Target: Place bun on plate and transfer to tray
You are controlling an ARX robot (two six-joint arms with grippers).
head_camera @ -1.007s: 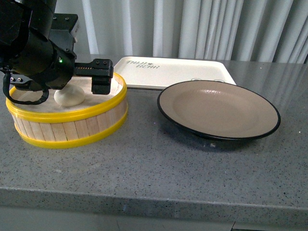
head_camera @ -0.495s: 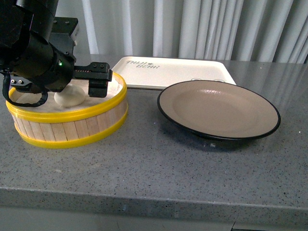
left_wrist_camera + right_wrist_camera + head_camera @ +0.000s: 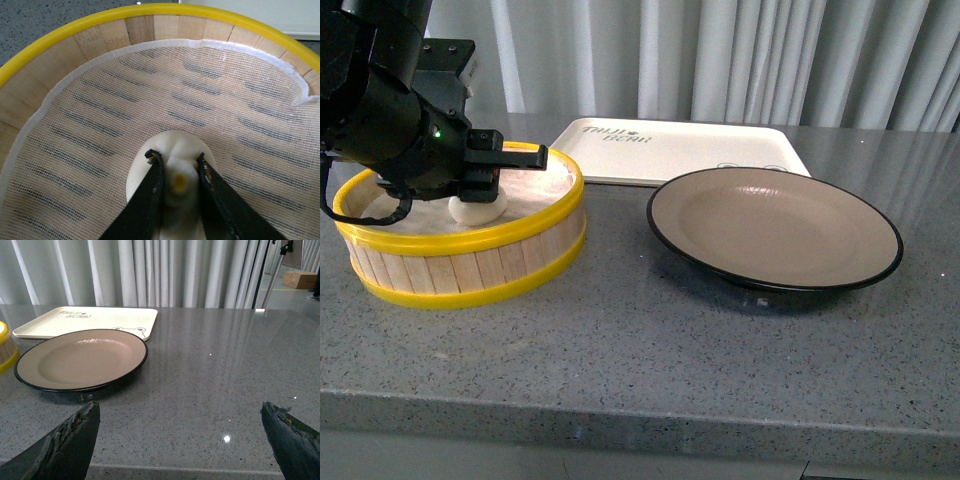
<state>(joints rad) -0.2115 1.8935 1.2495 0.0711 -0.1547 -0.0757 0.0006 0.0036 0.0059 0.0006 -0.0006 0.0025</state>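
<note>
In the front view, the basket [image 3: 470,262] sits near the counter [image 3: 650,350]'s left end. Open grey surface lies between it and the plate [image 3: 775,228]. The tray [image 3: 680,150] lies behind, and the plate's far rim overlaps its near edge. The left arm leans down over the basket's yellow rim, with the left gripper [image 3: 480,192] lowered onto the bun [image 3: 477,209] inside. Half a second ago its outer finger stood wider, close to the basket's right wall; it has since drawn in against the bun.

In the left wrist view, the left gripper [image 3: 177,157] pinches the bun [image 3: 172,144]'s twisted top between both black fingers. The bun rests on the mesh liner [image 3: 100,125], clear of the walls.

In the right wrist view, the right gripper [image 3: 178,407] hangs spread wide over bare counter, near the plate [image 3: 80,360] and tray [image 3: 85,319].
</note>
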